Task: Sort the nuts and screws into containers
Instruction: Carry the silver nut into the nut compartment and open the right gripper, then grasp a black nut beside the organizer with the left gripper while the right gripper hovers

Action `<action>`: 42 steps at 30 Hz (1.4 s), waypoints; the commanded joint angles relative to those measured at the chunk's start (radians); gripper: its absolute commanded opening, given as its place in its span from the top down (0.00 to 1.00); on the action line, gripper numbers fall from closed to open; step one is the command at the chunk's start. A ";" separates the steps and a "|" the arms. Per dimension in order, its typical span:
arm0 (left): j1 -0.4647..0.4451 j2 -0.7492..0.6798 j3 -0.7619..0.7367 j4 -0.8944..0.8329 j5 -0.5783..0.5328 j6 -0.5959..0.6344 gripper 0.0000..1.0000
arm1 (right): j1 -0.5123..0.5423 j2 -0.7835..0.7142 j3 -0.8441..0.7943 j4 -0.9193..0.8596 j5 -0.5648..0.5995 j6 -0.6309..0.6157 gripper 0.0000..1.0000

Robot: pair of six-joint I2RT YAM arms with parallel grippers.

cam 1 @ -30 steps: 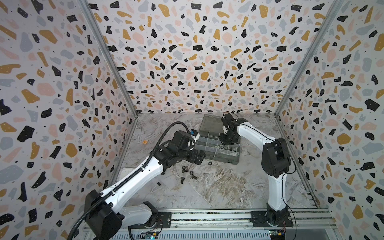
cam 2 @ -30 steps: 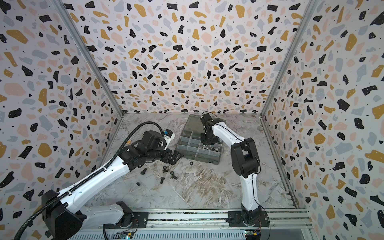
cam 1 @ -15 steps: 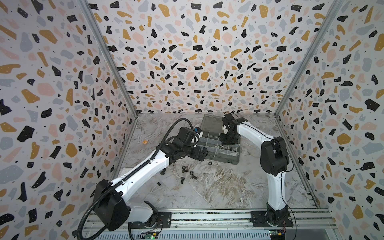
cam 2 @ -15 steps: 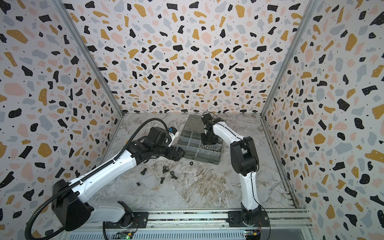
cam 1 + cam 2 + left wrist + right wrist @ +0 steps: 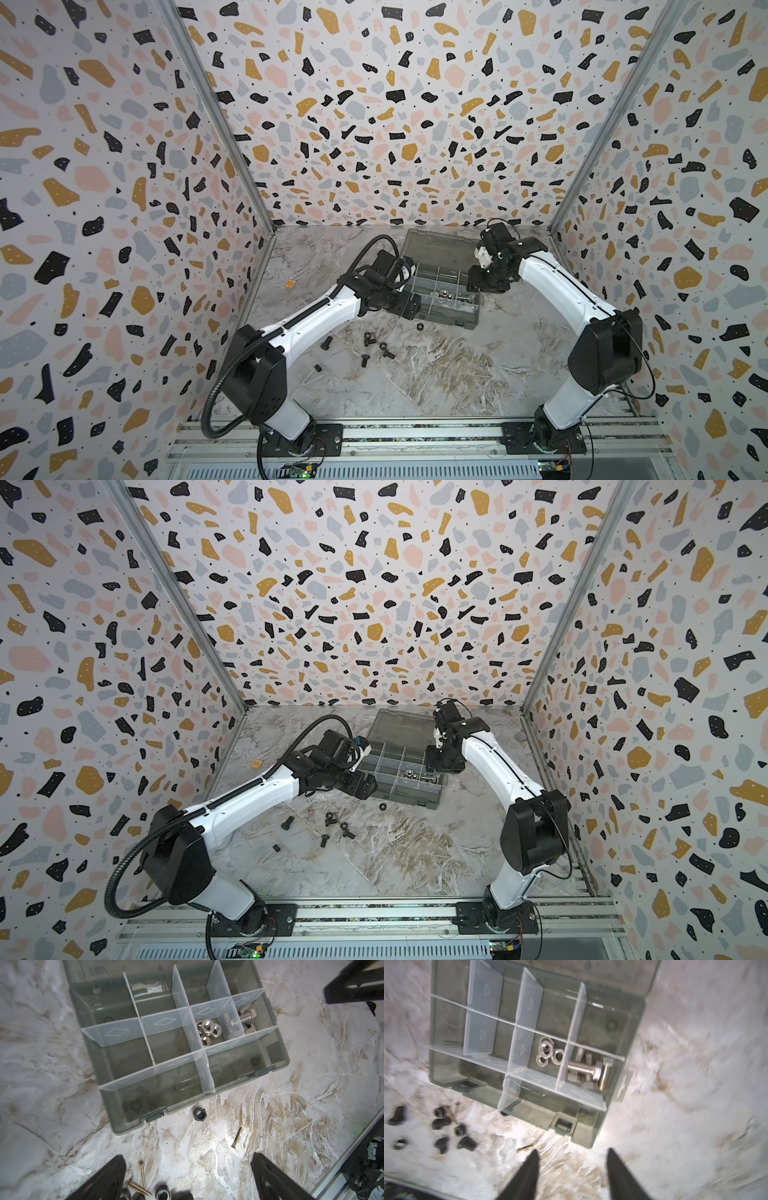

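At far centre of the table [image 5: 457, 374], the grey box [image 5: 446, 318] is noted with its lid [image 5: 432, 245] laid back. Silver nuts [image 5: 207, 1031] are held in one middle-row compartment, silver bolts [image 5: 584, 1069] in its right-hand neighbour. Black nuts and bolts [image 5: 376, 347] are scattered on the table, near-left of the box. Left claw [image 5: 188, 1157] and right claw [image 5: 573, 1149] are spread apart, nothing gripped.

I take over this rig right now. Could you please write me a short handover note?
Left gripper: open, empty, above the table in front of the organiser box.
Right gripper: open, empty, beside the box.
Done: silver nuts and silver bolts lie in neighbouring compartments.
Left: black nuts and bolts loose on the table, one black nut near the box, plus brass screws.
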 commanded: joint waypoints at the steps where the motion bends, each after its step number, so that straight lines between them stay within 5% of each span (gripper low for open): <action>1: -0.019 0.056 0.003 0.051 0.022 -0.059 0.07 | -0.022 -0.055 -0.057 -0.015 -0.074 -0.041 0.21; 4: -0.052 0.122 0.027 0.057 -0.006 -0.104 0.08 | -0.036 -0.092 -0.093 -0.007 -0.090 -0.060 0.19; 5: -0.064 0.149 0.045 0.046 -0.017 -0.110 0.09 | -0.041 -0.111 -0.113 0.007 -0.100 -0.061 0.00; 11: -0.088 0.220 0.095 0.015 -0.062 -0.111 0.16 | -0.052 -0.145 -0.192 0.076 -0.146 -0.033 0.01; 20: -0.101 0.220 0.007 0.068 -0.112 -0.114 0.32 | -0.052 -0.180 -0.169 0.066 -0.051 0.026 0.03; 42: -0.130 0.328 0.011 0.168 -0.150 -0.134 0.40 | -0.054 -0.195 -0.126 -0.004 0.043 0.029 0.04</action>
